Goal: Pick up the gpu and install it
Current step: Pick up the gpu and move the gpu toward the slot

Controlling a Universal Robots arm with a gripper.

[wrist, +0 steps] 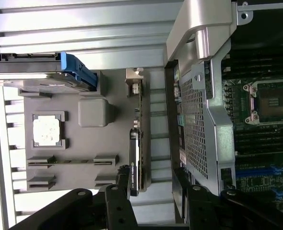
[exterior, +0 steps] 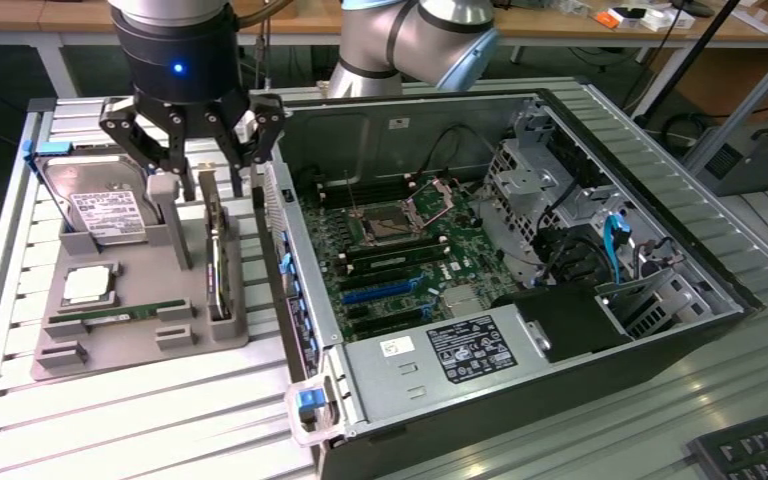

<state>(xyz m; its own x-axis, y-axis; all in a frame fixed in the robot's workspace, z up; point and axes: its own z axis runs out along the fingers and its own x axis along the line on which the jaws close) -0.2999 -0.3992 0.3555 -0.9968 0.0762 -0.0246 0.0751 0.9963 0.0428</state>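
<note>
Slatted metal table [exterior: 131, 420], exterior view: gripper [exterior: 211, 185] hangs over grey tray [exterior: 131, 345], claw spread wide, holding nothing; gpu [exterior: 217, 265] stands on edge in the tray slot nearest the open computer case [exterior: 357, 135]. Wrist view: gpu [wrist: 134, 158] sits between the parted fingers [wrist: 117, 203], unclasped

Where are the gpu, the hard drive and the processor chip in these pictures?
gpu [exterior: 216, 262]: exterior view, top edge of the upright card.
hard drive [exterior: 105, 214]: exterior view, on its white label.
processor chip [exterior: 87, 285]: exterior view, middle of its silver lid.
</note>
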